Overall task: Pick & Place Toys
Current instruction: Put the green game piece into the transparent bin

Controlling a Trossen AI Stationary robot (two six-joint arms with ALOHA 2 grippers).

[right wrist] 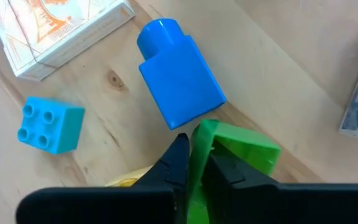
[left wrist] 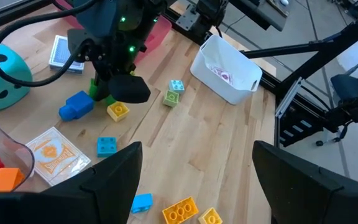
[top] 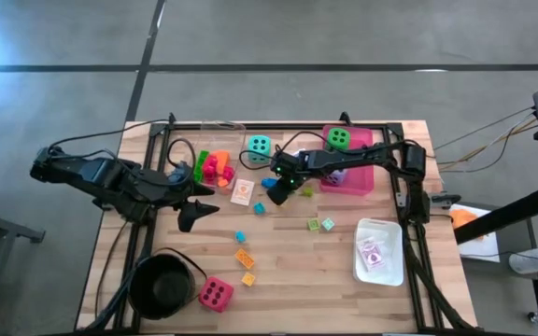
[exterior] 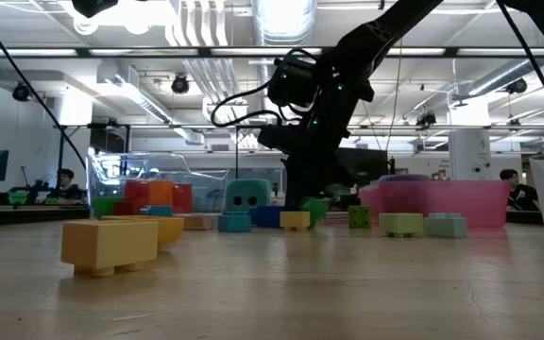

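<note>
My right gripper (top: 276,191) stands at the table's middle, shut on a small green block (right wrist: 241,149). A dark blue block (right wrist: 179,74), a light blue block (right wrist: 48,127) and an orange picture card (right wrist: 61,25) lie on the wood next to it. The teal die (top: 258,147) sits behind them. The green die (top: 339,138) and the purple die (top: 336,175) lie in the pink tray (top: 367,182). The pink-red die (top: 216,294) lies near the front edge. My left gripper (top: 197,203) hovers open and empty, left of the card. My right gripper pinches a thin upright wall of the green block (right wrist: 199,146) between its two fingertips (right wrist: 178,163). The fingers come from above, pointing down. I cannot tell whether the block rests on the table or is just clear of it.
A clear tray (top: 215,168) of coloured blocks stands at the back left. The black pot (top: 162,285) is at the front left and a white tray (top: 378,250) at the front right. Small blocks (top: 244,257) are scattered across the middle. Black frame rails run along both sides.
</note>
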